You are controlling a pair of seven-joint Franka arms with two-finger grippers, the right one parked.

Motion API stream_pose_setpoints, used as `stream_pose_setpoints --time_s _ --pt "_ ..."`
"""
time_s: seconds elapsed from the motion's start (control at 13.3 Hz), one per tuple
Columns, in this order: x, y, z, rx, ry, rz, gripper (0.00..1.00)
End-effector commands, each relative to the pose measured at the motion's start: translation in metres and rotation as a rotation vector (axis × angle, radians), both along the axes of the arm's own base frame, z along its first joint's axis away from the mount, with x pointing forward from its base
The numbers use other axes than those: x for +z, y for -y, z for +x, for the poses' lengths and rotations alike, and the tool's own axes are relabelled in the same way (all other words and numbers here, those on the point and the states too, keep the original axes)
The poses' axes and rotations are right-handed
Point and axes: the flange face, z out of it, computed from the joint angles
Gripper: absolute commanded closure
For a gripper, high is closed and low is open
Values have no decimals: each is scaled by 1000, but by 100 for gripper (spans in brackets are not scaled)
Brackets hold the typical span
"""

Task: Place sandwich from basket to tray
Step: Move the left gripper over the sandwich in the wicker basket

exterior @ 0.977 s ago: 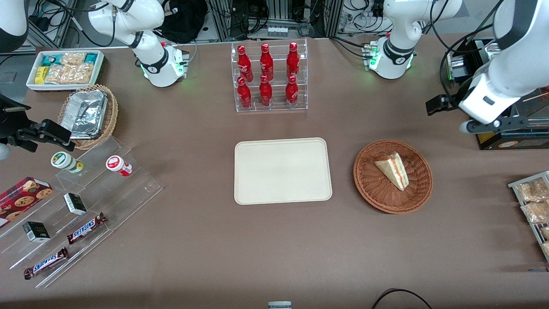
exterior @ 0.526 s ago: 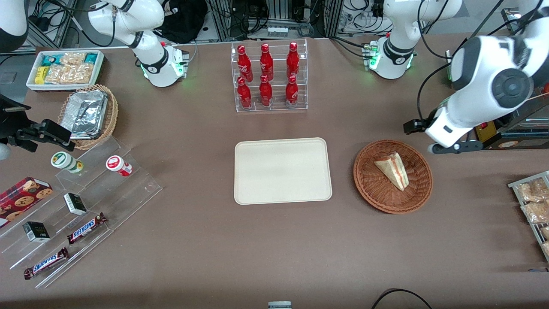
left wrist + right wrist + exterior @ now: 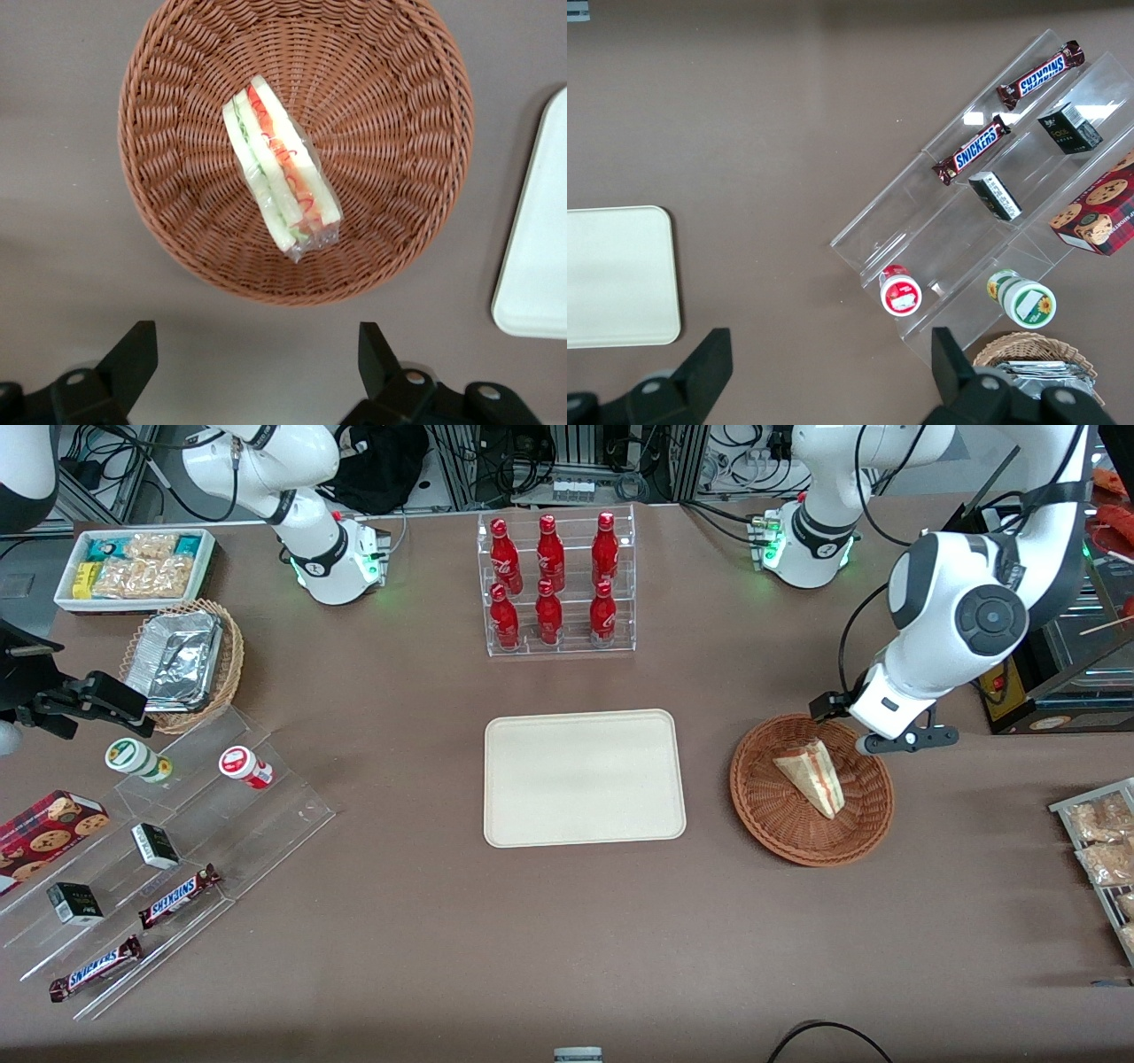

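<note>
- The gripper (image 3: pixel 252 367) hangs above the basket's (image 3: pixel 780 828) rim, on the edge farther from the front camera; its fingers (image 3: pixel 133 354) are spread wide with nothing between them.
- One sandwich (image 3: pixel 811 777) lies in the basket, in clear wrap, near the middle; its striped cut edge faces up in the wrist view. From the basket's centre its point aims at about 5 o'clock in the front view.
- The basket holds only that sandwich.
- The tray (image 3: pixel 584 778) lies at 9 o'clock from the basket, apart from it, with bare table between them. Nothing is on it.
- At 12 o'clock from the tray, farther from the front camera, a clear rack (image 3: pixel 558 646) holds six red bottles (image 3: pixel 549 553), three on an upper step and three on a lower one.
- Toward the parked arm's end, a tan basket (image 3: pixel 229 669) holds foil packs (image 3: pixel 177 660); how many I cannot tell.
- At 11 o'clock from it a white bin (image 3: pixel 66 598) holds snack packets, too jumbled to count.
- Nearer the camera, a clear stepped stand (image 3: pixel 283 806) carries two small tubs (image 3: pixel 245 767), two dark small boxes (image 3: pixel 155 845) and two Snickers bars (image 3: pixel 177 895). One red cookie box (image 3: pixel 44 834) sits at its edge.
- Toward the working arm's end, a wire tray (image 3: pixel 1067 808) holds bagged snacks; it is cut off by the frame, so no count.
</note>
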Motion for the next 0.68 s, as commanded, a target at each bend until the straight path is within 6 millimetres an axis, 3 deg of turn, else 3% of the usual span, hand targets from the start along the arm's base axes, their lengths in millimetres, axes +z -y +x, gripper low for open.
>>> stream_pose_setpoints --time_s 0.0,0.38,0.6 --pt "-7 6 -4 79 40 13 0" --pt "-41 25 -1 322 117 8 0" --pt "-50 25 2 384 123 6 0"
